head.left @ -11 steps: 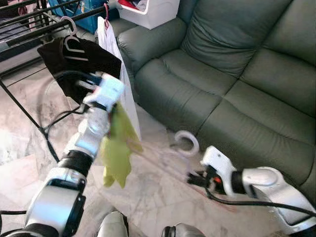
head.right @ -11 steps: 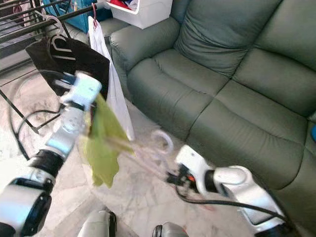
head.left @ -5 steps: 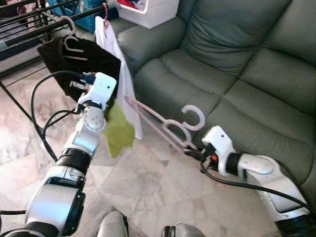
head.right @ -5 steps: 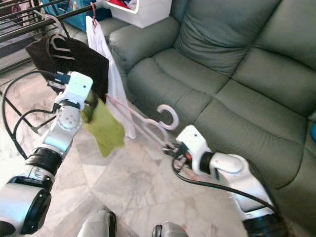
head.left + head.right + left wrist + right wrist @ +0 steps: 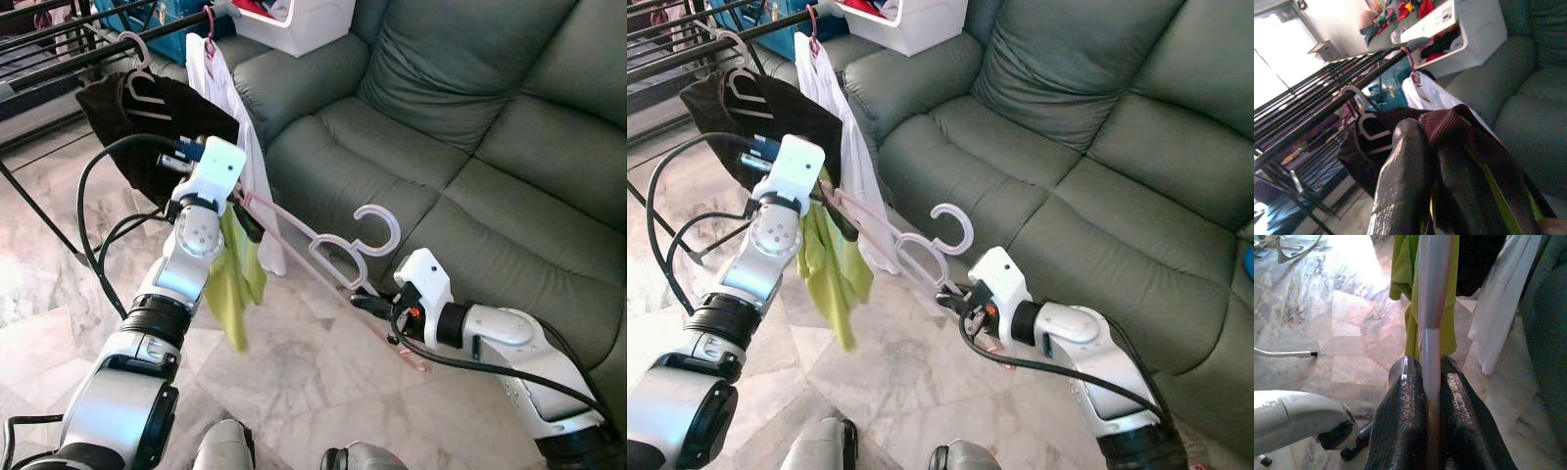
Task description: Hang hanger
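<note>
The pale pink hanger (image 5: 328,257) was held in the air between the two arms, above the marble floor (image 5: 294,372) and in front of the green sofa (image 5: 470,147). Its hook pointed up and curved toward the sofa. A yellow-green cloth (image 5: 233,284) hung down from the left gripper, near the hanger's end.

The right gripper (image 5: 370,305) reached from the right side, forearm low and nearly level, and its two black fingers (image 5: 1400,421) were closed tightly on the hanger's upper arm near the hook; in the right wrist view the hanger's arm ran straight up between them. The left gripper (image 5: 245,217) was lifted, the forearm rising steeply from the elbow, and its fingers (image 5: 1400,186) pinched the cloth beside the other end of the hanger.

Behind the left arm stood a black drying rack (image 5: 59,49). A black garment (image 5: 157,127) on a white hanger and a white garment (image 5: 230,108) on a red hook hung from its rails. On the sofa's armrest sat a white bin (image 5: 304,22) with red and white clothes in it.
</note>
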`<state>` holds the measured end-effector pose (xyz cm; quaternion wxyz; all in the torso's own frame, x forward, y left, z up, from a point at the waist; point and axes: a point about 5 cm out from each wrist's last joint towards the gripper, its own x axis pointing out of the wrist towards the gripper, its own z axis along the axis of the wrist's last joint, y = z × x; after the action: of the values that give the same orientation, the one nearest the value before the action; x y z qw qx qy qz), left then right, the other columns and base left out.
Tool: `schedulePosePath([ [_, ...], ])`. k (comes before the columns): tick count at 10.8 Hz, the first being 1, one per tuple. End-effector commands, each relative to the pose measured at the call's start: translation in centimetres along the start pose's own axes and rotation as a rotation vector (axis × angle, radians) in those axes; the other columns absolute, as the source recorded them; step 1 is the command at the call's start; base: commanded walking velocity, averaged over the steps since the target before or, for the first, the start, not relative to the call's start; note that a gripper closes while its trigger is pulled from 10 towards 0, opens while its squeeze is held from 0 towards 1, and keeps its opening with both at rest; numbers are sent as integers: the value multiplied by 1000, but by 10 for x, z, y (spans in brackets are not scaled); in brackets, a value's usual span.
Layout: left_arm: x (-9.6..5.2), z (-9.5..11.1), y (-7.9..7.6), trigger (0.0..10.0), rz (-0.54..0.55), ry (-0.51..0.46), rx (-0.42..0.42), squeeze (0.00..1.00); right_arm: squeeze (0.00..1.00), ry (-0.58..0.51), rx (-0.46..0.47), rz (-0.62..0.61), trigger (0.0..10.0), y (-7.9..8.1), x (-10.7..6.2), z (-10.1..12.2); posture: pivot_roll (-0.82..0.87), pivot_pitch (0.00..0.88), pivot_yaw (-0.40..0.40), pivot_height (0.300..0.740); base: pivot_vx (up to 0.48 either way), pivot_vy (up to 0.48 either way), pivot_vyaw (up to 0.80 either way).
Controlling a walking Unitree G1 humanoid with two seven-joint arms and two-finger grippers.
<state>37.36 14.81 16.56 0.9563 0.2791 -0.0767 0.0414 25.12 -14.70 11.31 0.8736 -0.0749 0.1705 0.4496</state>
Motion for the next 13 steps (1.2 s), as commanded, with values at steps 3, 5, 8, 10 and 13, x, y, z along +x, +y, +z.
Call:
schedulePosePath([
  [3, 1, 11, 6, 10000, -8, -64, -31, 0, 0, 1, 2, -8, 10000, -3, 0, 0, -20, 79, -66, 740, 0, 0, 0],
  [5, 0, 19, 6, 10000, -29, -111, -56, 0, 0, 12, 17, -18, 10000, -4, 0, -5, -22, 79, -67, 740, 0, 0, 0],
  [8, -5, 44, 0, 10000, -107, -197, -192, 0, 0, -10, 384, -113, 10000, -18, -2, -34, -12, 81, -76, 740, 0, 0, 0],
  [10, -10, 59, -5, 10000, -175, -245, -230, 0, 0, -38, 460, -216, 10000, -35, -4, -36, -14, 80, -76, 740, 0, 0, 0],
  [13, -18, 79, -14, 10000, -288, -346, -224, 0, 0, -51, 516, -305, 10000, -48, -4, -35, -13, 78, -75, 740, 0, 0, 0],
])
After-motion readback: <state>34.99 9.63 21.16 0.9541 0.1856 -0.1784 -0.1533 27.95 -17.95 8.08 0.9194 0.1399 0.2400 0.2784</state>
